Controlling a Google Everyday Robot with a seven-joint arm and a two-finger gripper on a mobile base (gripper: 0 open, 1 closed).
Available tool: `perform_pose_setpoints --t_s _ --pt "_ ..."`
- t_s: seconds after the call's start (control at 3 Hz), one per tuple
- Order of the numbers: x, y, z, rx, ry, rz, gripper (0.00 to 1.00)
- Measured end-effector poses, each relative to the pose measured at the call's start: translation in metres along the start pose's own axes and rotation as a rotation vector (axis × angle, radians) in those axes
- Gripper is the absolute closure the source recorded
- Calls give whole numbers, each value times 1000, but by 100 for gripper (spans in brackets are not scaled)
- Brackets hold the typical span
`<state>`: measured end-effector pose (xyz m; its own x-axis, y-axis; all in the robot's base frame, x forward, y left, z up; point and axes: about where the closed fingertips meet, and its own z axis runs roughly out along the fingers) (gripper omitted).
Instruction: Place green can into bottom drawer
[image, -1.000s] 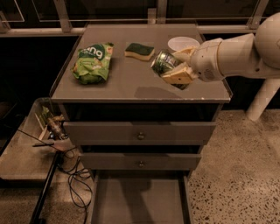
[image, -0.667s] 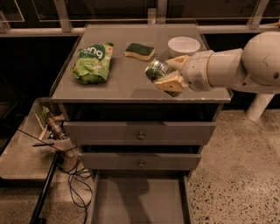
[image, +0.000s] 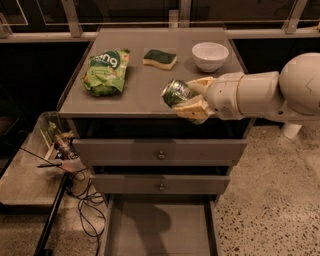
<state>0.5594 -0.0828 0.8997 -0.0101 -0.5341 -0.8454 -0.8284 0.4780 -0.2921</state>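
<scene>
Camera view: white arm (image: 260, 95) enters from the right edge, a smooth rounded joint housing at far right, then a cylindrical forearm running roughly level toward the left. The gripper (image: 188, 98) sits over the front right part of the cabinet top (image: 140, 95), above its front edge. Its tan, flat-padded fingers (image: 199, 83) are clamped on the green can (image: 176, 93), one above and one below. The can is lifted off the surface and tilted, its shiny silver end facing left and toward the camera, the mottled dark-green wrap showing behind the rim. Cabinet top is matte grey and flat. On it, at left, lies a bright-green crinkly snack bag (image: 105, 72); at back centre, a flat sponge (image: 160, 58), dark green on top and yellow below; at back right, a smooth white round bowl (image: 210, 55). All three are well apart from the can. Below, two grey drawers (image: 161, 150) are closed, each with a small round knob. The bottom drawer (image: 160, 230) is pulled out, a wide shallow grey tray with a plain floor and low side walls, shadow across it. Dark cables (image: 87, 205) trail on the left; the floor (image: 270, 200) is speckled stone.
</scene>
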Motion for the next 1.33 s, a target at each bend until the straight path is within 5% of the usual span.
perform_pose_setpoints --t_s 0.67,1.33 --pt "34 71 -16 11 -61 129 100" --pt "102 101 9 99 -122 187 100"
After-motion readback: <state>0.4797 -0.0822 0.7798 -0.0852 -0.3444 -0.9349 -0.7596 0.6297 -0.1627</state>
